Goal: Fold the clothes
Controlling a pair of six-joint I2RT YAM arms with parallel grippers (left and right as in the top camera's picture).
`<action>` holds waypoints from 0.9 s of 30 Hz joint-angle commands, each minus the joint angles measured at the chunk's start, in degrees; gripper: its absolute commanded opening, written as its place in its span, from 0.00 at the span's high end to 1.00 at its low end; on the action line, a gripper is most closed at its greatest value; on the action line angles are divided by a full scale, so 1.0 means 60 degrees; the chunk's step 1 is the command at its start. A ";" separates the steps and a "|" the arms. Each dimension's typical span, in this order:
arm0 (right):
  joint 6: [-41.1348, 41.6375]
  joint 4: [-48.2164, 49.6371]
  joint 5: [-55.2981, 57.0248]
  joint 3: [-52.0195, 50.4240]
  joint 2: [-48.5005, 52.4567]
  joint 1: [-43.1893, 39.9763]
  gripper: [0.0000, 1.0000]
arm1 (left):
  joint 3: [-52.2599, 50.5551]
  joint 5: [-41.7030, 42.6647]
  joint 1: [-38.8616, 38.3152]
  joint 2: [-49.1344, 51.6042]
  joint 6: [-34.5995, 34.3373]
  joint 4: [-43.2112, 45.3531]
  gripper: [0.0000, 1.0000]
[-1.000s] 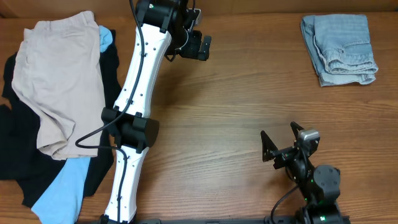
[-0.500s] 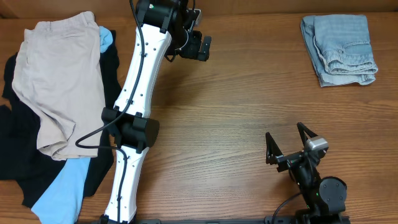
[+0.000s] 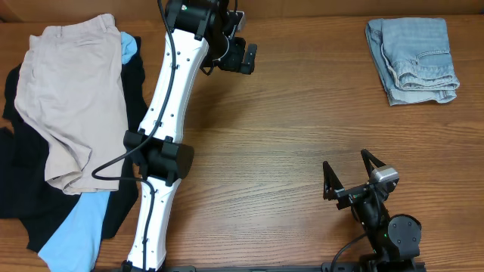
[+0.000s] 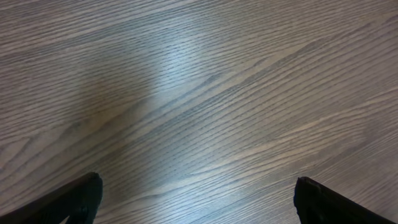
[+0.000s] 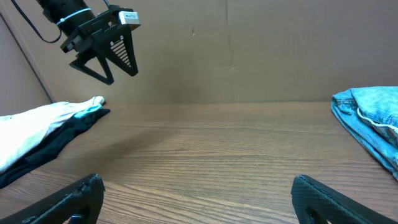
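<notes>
Folded light-blue denim shorts (image 3: 412,59) lie at the table's far right; they also show in the right wrist view (image 5: 373,121). Beige shorts (image 3: 72,98) lie on top of a pile at the left, over a black garment (image 3: 19,189) and a sky-blue garment (image 3: 76,230). My left gripper (image 3: 243,57) is open and empty above bare wood at the far middle; in its wrist view (image 4: 196,199) only wood shows between the fingers. My right gripper (image 3: 348,177) is open and empty near the front right, well above the table (image 5: 196,199).
The left arm (image 3: 162,143) stretches from the front edge to the back of the wooden table (image 3: 302,121). A brown wall (image 5: 249,50) stands behind the table. The left gripper hangs in the right wrist view (image 5: 102,43).
The right gripper has drawn back a little toward the front right and risen since one second ago. The left arm and the clothes have not moved.
</notes>
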 commanded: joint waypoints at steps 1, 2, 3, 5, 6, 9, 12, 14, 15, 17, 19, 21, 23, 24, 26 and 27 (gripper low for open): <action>0.0033 0.0033 0.0058 -0.0095 -0.0087 -0.0025 0.00 | 0.0095 -0.0055 -0.0007 -0.0106 -0.0131 0.0007 0.00; 0.0033 0.0033 0.0058 -0.0095 -0.0087 -0.0025 0.00 | 0.0095 -0.0055 -0.0007 -0.0106 -0.0131 0.0007 0.00; 0.0033 0.0033 0.0058 -0.0095 -0.0087 -0.0025 0.00 | 0.0095 -0.0055 -0.0007 -0.0106 -0.0131 0.0007 0.00; 0.0033 0.0033 0.0058 -0.0095 -0.0087 -0.0025 0.00 | 0.0095 -0.0055 -0.0007 -0.0106 -0.0131 0.0007 0.00; 0.0033 0.0033 0.0058 -0.0095 -0.0087 -0.0025 0.00 | 0.0095 -0.0062 -0.0007 -0.0106 -0.0131 0.0007 0.00; 0.0033 0.0033 0.0058 -0.0095 -0.0087 -0.0025 0.00 | 0.0106 -0.0055 -0.0160 -0.0160 -0.0131 0.0004 0.00; 0.0033 0.0029 0.0058 -0.0095 -0.0087 -0.0025 0.00 | 0.0106 -0.0452 -0.0386 -0.0310 -0.0127 0.0040 0.00; 0.0033 0.0033 0.0058 -0.0095 -0.0087 -0.0025 0.00 | 0.0106 -0.1789 -0.0528 -0.0543 -0.0131 0.0117 0.00; 0.0033 0.0033 0.0058 -0.0095 -0.0087 -0.0025 0.00 | 0.0106 -0.2473 -0.0597 -0.0750 -0.0131 0.0197 0.00; 0.0033 0.0029 0.0058 -0.0095 -0.0087 -0.0025 0.00 | 0.0106 -0.3107 -0.0667 -0.1173 -0.0127 0.0430 0.00; 0.0033 0.0033 0.0062 -0.0095 -0.0087 -0.0025 0.00 | 0.0106 -0.3275 -0.0692 -0.1723 -0.0127 0.0528 0.00; 0.0033 0.0029 0.0058 -0.0095 -0.0087 -0.0025 0.00 | 0.0102 -0.3304 -0.0692 -0.2401 -0.0069 0.0386 0.00; 0.0033 0.0033 0.0058 -0.0095 -0.0087 -0.0025 0.00 | 0.0066 -0.3293 -0.0659 -0.2991 -0.0058 0.0339 0.00; 0.0033 0.0033 0.0058 -0.0095 -0.0087 -0.0025 0.00 | -0.0011 -0.3271 -0.0616 -0.3391 -0.0058 0.0346 0.00; 0.0033 0.0033 0.0058 -0.0095 -0.0087 -0.0025 0.00 | -0.0313 -0.3271 -0.0459 -0.4076 -0.0058 0.0532 0.00; 0.0033 0.0033 0.0058 -0.0095 -0.0087 -0.0025 0.00 | -0.0579 -0.3271 -0.0335 -0.4426 -0.0058 0.0696 0.00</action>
